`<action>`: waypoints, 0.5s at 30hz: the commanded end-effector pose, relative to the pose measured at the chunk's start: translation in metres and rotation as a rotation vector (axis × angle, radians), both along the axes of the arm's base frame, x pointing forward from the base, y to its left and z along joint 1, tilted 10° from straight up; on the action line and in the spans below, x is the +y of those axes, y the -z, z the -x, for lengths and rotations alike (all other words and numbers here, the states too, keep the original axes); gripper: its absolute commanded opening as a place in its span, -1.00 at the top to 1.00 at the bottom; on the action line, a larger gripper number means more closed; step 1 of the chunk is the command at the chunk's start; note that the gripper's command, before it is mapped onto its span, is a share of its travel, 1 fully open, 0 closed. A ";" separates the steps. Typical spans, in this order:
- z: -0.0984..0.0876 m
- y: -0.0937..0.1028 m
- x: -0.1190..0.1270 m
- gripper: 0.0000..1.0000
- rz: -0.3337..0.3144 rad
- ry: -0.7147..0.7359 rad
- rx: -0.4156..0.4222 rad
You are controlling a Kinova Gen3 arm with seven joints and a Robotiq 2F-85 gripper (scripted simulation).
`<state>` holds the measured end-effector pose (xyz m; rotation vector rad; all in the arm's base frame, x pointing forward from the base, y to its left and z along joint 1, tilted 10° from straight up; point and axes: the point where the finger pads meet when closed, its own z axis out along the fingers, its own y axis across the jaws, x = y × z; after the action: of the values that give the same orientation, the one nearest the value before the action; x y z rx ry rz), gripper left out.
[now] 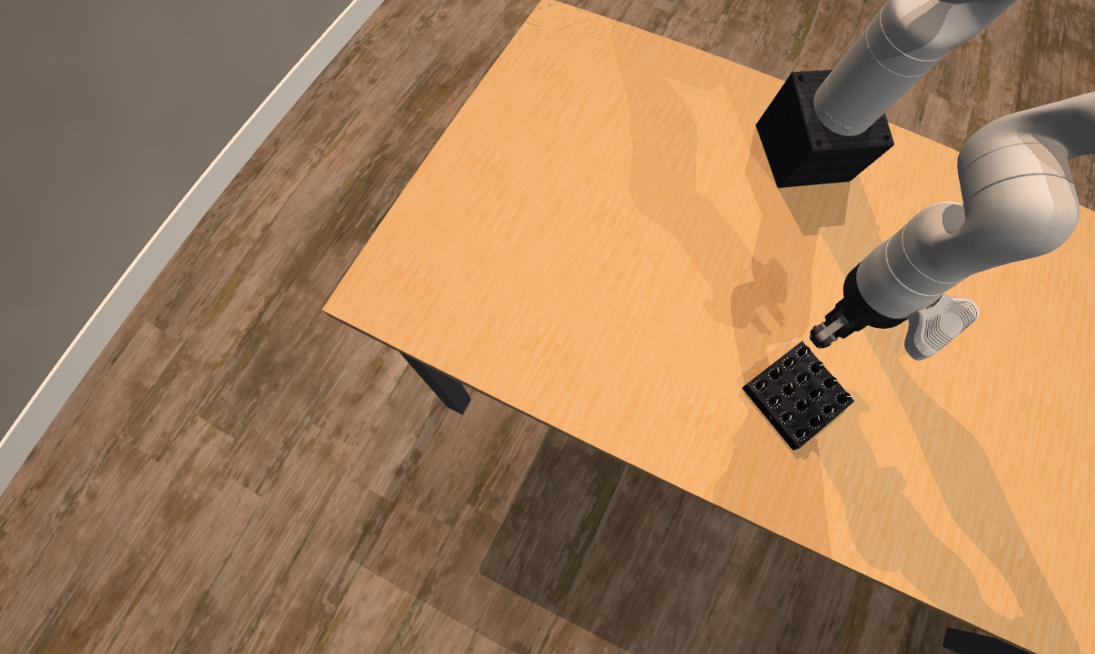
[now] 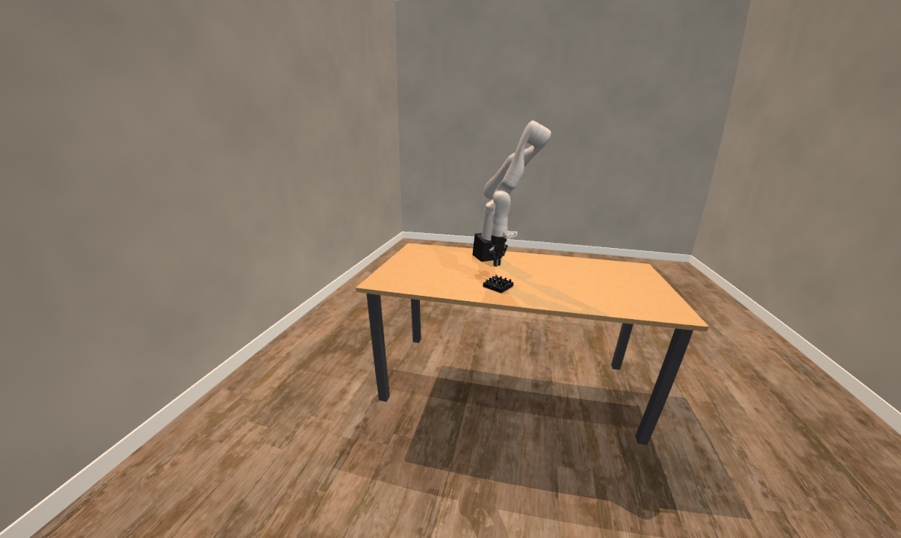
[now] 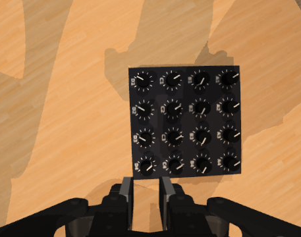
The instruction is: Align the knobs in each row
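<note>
Orange wood grain covers the table (image 1: 535,243), and the black knob box (image 1: 797,394) stands on it, taken here as the landmark. Left of the box in the top view lies bare wood crossed by the arm's shadow. The box carries sixteen black knobs in four rows of four, each with a white line; the printed names are small but can be read in the wrist view. Just beyond the box's upper right edge the gripper (image 1: 822,334) hangs above the table, off the box, touching no knob. Its fingers stand narrowly apart with only table showing between them. Farther up sits the arm's black pedestal (image 1: 787,154).
</note>
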<state>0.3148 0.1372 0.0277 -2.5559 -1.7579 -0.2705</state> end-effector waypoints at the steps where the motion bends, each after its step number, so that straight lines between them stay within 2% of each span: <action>1: 0.000 0.000 0.000 0.62 0.000 0.000 -0.001; 15: -0.002 0.008 0.001 0.62 0.000 0.000 0.000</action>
<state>0.3164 0.1394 0.0216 -2.5537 -1.7587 -0.2736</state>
